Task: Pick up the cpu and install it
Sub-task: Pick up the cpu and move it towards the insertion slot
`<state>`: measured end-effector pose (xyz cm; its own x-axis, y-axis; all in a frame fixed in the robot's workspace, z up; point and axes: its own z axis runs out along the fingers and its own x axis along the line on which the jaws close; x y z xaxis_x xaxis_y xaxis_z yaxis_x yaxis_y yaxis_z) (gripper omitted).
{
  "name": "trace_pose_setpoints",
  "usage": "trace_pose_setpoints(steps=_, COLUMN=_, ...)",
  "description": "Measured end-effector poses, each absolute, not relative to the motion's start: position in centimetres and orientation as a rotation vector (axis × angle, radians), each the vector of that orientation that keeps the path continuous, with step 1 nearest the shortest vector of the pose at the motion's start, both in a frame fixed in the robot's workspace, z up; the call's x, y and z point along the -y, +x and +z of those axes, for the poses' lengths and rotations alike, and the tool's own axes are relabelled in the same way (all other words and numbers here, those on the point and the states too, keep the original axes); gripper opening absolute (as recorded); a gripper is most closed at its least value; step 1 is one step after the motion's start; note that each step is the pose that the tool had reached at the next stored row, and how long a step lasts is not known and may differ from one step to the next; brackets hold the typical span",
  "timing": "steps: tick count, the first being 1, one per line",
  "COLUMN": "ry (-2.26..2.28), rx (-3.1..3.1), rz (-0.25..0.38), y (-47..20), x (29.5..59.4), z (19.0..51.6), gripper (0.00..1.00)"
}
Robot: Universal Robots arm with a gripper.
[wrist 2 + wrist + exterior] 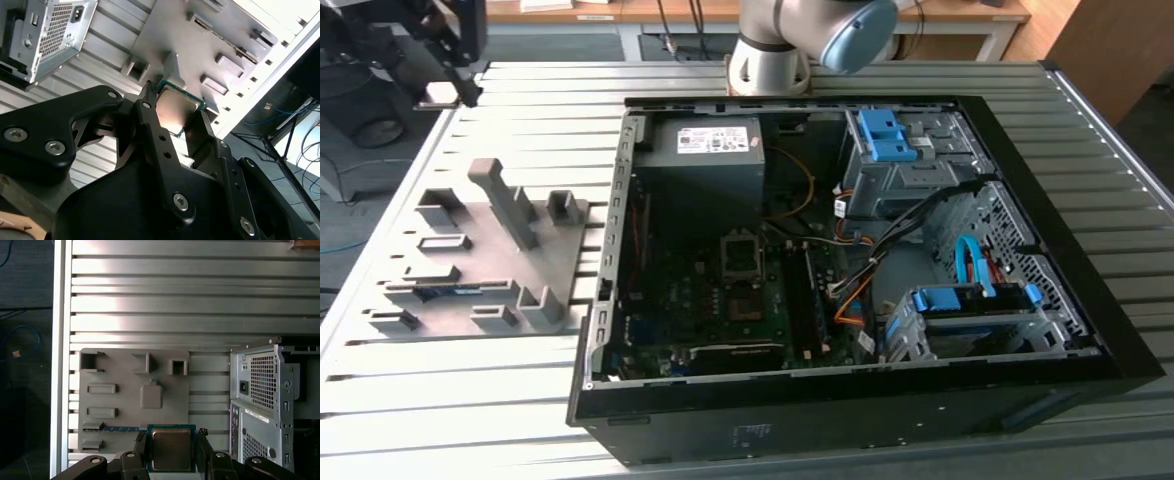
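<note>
We can read no wording here — the white label [715,140] on the power-supply box [700,178] in the exterior view carries print too fine to make out, as does a pale strip [256,416] on the computer case [286,405] in the first wrist view; the cpu [171,449] shows us no legible marking
</note>
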<state>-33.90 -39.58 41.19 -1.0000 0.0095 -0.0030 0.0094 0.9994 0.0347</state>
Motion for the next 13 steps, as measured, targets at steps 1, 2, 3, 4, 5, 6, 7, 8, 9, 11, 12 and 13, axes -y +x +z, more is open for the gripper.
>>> trace_pose_setpoints(steps=1, ry=0.015, rx=-3.138, rz=0.054, y=-33.5, x=39.6, z=41.2, gripper=0.47)
trace_pose_setpoints(steps=2, ry=0.015, rx=-3.138, rz=0.054, y=-33.1, x=39.6, z=41.2, gripper=0.47)
trace_pose_setpoints(steps=3, ry=0.015, rx=-3.138, rz=0.054, y=-32.7, x=39.6, z=41.2, gripper=0.47)
trace_pose_setpoints(steps=4, ry=0.015, rx=-3.138, rz=0.054, y=-32.2, x=39.6, z=41.2, gripper=0.47)
trace_pose_setpoints(steps=5, ry=0.015, rx=-3.138, rz=0.054, y=-31.8, x=39.6, z=41.2, gripper=0.47)
trace_pose_setpoints(steps=6, ry=0.015, rx=-3.138, rz=0.054, y=-31.4, x=39.6, z=41.1, gripper=0.47)
trace_pose_setpoints(steps=7, ry=0.015, rx=-3.138, rz=0.054, y=-31.0, x=39.6, z=41.1, gripper=0.47)
trace_pose_setpoints(steps=8, ry=0.015, rx=-3.138, rz=0.054, y=-30.6, x=39.6, z=41.1, gripper=0.47)
trace_pose_setpoints(steps=9, ry=0.015, rx=-3.138, rz=0.054, y=-30.2, x=39.6, z=41.1, gripper=0.47)
trace_pose_setpoints(steps=11, ry=0.015, rx=-3.138, rz=0.054, y=-29.4, x=39.6, z=41.1, gripper=0.47)
trace_pose_setpoints(steps=12, ry=0.015, rx=-3.138, rz=0.054, y=-29.1, x=39.6, z=41.1, gripper=0.47)
trace_pose_setpoints(steps=13, ry=0.015, rx=-3.138, rz=0.054, y=-28.6, x=39.6, z=41.1, gripper=0.47)
